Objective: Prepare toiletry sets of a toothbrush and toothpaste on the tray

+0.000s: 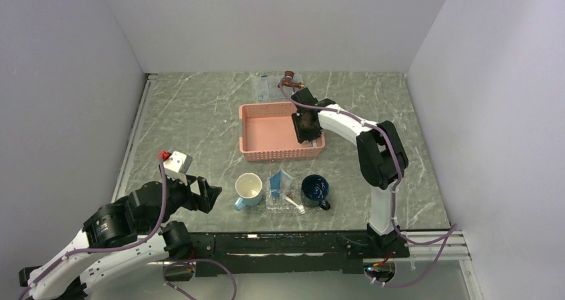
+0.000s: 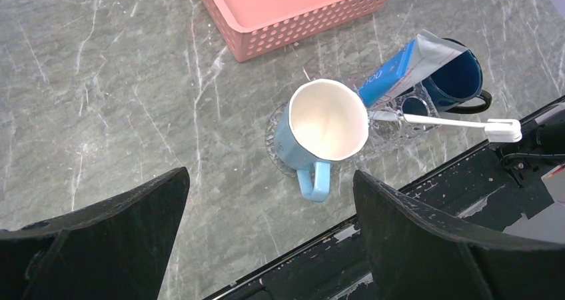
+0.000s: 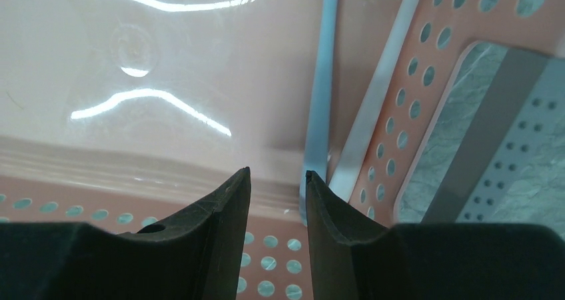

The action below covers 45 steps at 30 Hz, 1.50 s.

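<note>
Right gripper (image 3: 276, 173) is down inside the pink basket (image 1: 280, 155), and one set sits in the small clear tray (image 1: 274, 205).

The right jaws stand narrowly apart with nothing between them, close against the basket's corner wall. One tip is just beside a pale blue stick (image 3: 323, 80), and a white stick (image 3: 376, 100) lies along the same wall; both are cut off from view. The left gripper (image 1: 208, 197) hangs wide open over bare table (image 1: 186, 127) near the front edge. One toothbrush (image 2: 453, 121) crosses the tray, its end past the tray's edge, and one toothpaste tube (image 2: 393, 73) tilts there too. Two cups crowd the tray, a pale cup (image 1: 248, 190) and a dark mug (image 1: 314, 190). A larger clear tray (image 1: 266, 85) by the far wall is hard to make out.
</note>
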Motion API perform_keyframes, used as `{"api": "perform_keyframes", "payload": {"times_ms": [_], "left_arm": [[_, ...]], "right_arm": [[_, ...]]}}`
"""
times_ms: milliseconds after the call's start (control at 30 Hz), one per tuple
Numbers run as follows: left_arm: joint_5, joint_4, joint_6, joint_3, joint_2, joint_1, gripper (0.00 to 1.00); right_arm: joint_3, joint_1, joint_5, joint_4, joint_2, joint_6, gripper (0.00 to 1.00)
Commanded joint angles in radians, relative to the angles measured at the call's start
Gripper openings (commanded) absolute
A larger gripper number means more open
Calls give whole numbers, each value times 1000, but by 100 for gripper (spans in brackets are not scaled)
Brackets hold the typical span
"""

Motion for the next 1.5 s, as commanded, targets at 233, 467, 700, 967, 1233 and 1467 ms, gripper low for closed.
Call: {"api": "perform_keyframes", "payload": {"times_ms": [233, 467, 700, 967, 1233, 1467], "left_arm": [[-29, 17, -16, 0, 0, -2, 99], [-30, 17, -16, -1, -2, -2, 100], [-26, 19, -14, -1, 3, -2, 99], [-27, 19, -15, -1, -3, -2, 99], [-27, 20, -15, -1, -3, -2, 99], [-19, 17, -17, 12, 27, -1, 99]], "right_arm": [[81, -25, 14, 18, 75, -9, 39], [82, -29, 20, 18, 100, -5, 39], [92, -29, 18, 7, 112, -12, 39], [81, -29, -21, 5, 129, -21, 15], [71, -25, -15, 9, 79, -43, 0], [22, -9, -12, 76, -58, -59, 0]]}}
